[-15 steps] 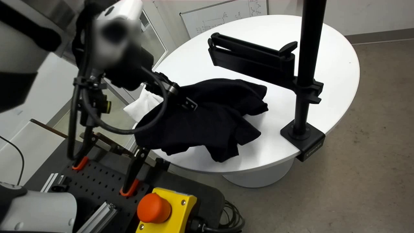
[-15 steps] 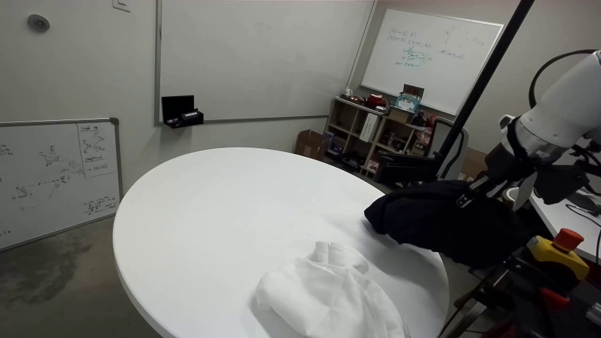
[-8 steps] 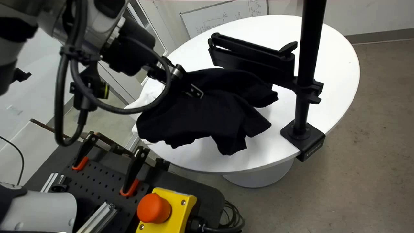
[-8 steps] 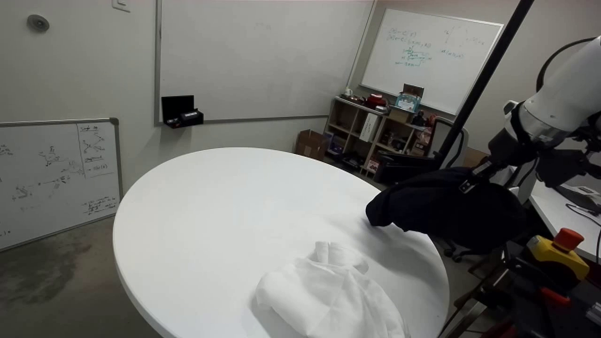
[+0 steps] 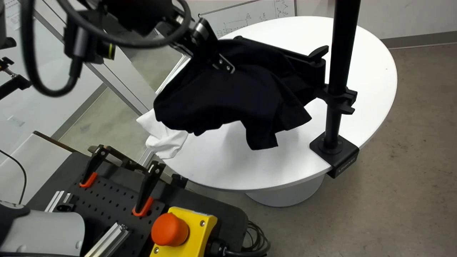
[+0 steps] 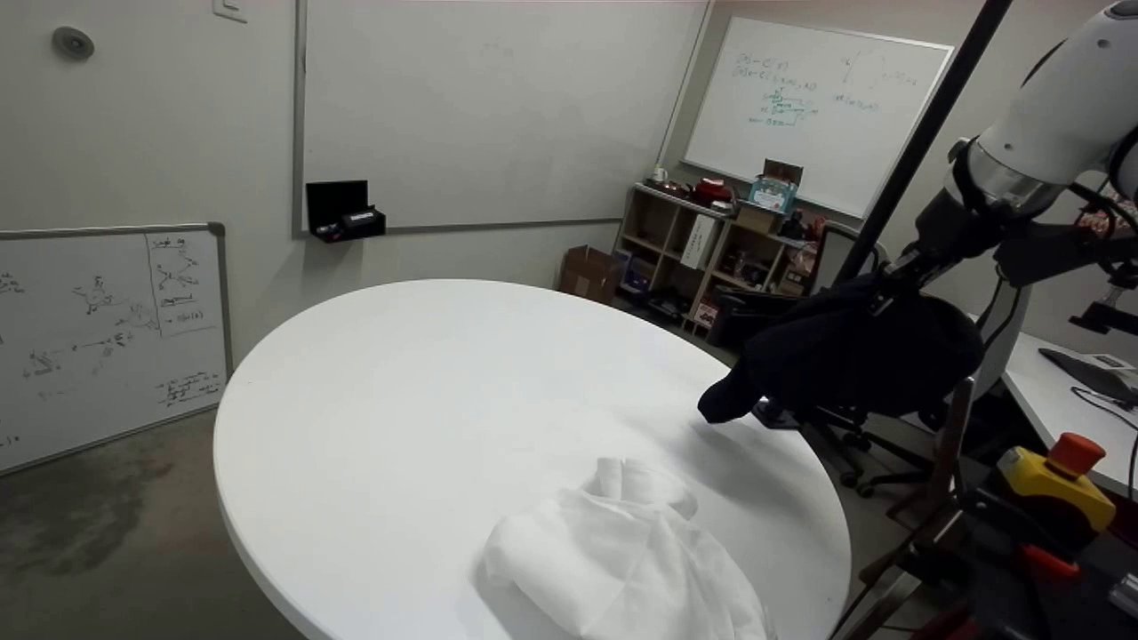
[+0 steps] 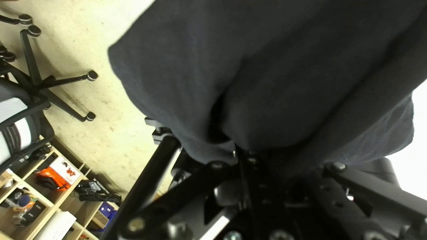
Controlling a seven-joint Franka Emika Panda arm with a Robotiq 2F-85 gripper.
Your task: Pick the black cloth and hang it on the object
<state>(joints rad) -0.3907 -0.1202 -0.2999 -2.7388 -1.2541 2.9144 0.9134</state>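
1. in an exterior view, the cloth [image 5: 232, 96] has risen toward 12 o'clock in the last half-second, its folds now hiding most of the bracket [image 5: 317, 73] on the post [image 5: 338, 53].
2. so the carry looks nearly done, the hanging not yet; whether cloth touches bracket, i can't tell.
3. the gripper [image 5: 224, 64] is clamped closely on a fold, the post at its 3 o'clock.
4. in an exterior view, the arm [image 6: 1062, 124] slopes down from between 1 and 2 o'clock.

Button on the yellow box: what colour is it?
The button is orange-red, clearest in an exterior view.
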